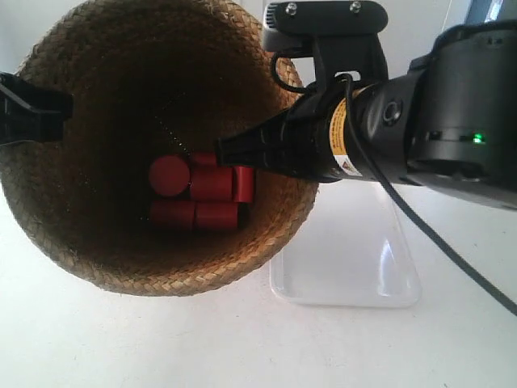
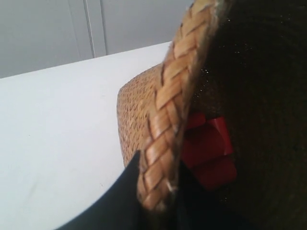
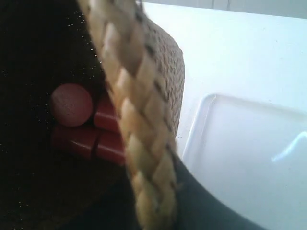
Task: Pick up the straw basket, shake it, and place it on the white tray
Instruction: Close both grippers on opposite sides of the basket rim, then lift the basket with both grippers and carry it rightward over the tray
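The straw basket point(image 1: 97, 242) fills the left of the exterior view, close to the camera, mouth up and dark inside. Several red cylinders point(image 1: 202, 194) lie at its bottom. My left gripper point(image 2: 160, 163) is shut on the braided rim point(image 2: 172, 96), one black finger outside and one inside. On the opposite side my right gripper point(image 3: 153, 177) is shut on the rim point(image 3: 129, 96) in the same way. In the exterior view these are the left gripper point(image 1: 60, 109) and the right gripper point(image 1: 230, 152). The white tray point(image 1: 355, 259) lies on the table to the right, its left edge hidden by the basket.
White tabletop point(image 1: 121, 339) lies around the basket and tray. The right arm's black body and cable point(image 1: 420, 121) hang over the tray's far end. The tray point(image 3: 249, 153) holds nothing. A pale wall point(image 2: 72, 28) stands behind the table.
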You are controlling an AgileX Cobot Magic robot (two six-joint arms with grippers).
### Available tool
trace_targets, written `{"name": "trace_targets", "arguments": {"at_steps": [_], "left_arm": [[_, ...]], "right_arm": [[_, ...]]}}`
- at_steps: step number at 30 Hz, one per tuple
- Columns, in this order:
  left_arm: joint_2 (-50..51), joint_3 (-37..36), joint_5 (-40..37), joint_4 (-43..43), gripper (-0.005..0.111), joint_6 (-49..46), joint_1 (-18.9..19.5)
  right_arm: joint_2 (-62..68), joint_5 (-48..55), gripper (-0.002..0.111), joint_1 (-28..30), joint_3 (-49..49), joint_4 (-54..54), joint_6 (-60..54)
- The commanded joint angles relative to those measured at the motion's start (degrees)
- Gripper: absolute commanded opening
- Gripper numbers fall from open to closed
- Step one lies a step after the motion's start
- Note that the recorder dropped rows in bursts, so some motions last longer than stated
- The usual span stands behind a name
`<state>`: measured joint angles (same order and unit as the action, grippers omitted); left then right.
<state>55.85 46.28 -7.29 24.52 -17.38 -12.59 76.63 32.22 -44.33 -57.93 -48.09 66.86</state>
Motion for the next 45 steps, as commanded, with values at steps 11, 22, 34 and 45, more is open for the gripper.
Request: {"name": "trace_targets", "arguments": {"at_steps": [11, 22, 34, 45], "left_arm": [[-0.21, -0.47, 6.44, -0.24, 0.000, -1.79, -0.20], [1.60, -0.47, 4.27, -2.31, 0.000, -5.37, -0.20], [-2.92, 0.29, -3.12, -1.50, 0.000, -4.20, -0.20], [-7.85, 0.98, -9.13, -1.40, 0.000, -3.26, -2.41]], "right_arm": [[-1.10, 1.34, 0.000, -0.71, 0.66, -6.23, 0.31], [-1.10, 1.60, 0.000, -0.71, 0.66, -8.88, 0.31], [-7.19, 0.56, 0.000, -3.74, 0.15, -4.49, -1.68], [-8.94, 5.16, 0.000, -6.88, -1.85, -3.90, -5.67]]}}
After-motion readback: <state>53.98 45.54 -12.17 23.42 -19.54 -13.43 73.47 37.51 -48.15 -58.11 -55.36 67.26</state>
